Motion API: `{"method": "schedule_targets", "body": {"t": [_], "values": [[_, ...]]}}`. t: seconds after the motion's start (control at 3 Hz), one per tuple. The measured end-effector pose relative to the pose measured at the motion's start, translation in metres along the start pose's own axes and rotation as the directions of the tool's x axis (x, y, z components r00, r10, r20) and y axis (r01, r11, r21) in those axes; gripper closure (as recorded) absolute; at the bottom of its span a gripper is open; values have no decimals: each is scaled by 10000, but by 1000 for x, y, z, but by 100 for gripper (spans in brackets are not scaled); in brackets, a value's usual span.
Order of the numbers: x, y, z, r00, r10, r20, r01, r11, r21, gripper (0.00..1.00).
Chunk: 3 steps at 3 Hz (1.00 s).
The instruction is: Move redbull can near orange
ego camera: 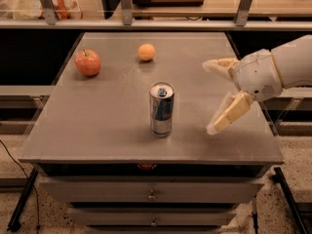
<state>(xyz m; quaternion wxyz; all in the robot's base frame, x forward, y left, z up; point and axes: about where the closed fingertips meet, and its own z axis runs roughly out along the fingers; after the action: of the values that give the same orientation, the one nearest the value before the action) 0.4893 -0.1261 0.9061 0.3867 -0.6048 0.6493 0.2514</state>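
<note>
1. The gripper (207, 97) hangs over the right side of the grey table (92, 130), its two pale fingers (233, 112) spread wide apart and holding nothing. One finger points left at the level of the white wrist, and the other angles down toward the tabletop.
2. The white arm (292, 62) enters from the right edge of the view, with its rounded wrist above the table's right border.
3. The redbull can (161, 110) stands upright near the middle of the table, toward the front. It is to the left of the gripper and clear of both fingers. Its silver top and blue tab face up.
4. The orange (146, 52) sits toward the back of the table, slightly left of the can and well apart from it.
5. A red apple (87, 62) with a stem rests at the back left, to the left of the orange and larger than it.
6. Below the tabletop, a drawer (151, 191) with a small metal pull faces the camera.
</note>
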Motion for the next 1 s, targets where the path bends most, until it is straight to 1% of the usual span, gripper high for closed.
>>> {"method": "schedule_targets", "body": {"t": [0.33, 0.67, 1.0], "values": [[7, 3, 0, 9984, 233, 506, -236, 9997, 45, 0], [8, 13, 24, 9880, 524, 1453, -445, 9974, -575, 0], [5, 19, 51, 9737, 749, 2149, -492, 9912, -1228, 0]]}}
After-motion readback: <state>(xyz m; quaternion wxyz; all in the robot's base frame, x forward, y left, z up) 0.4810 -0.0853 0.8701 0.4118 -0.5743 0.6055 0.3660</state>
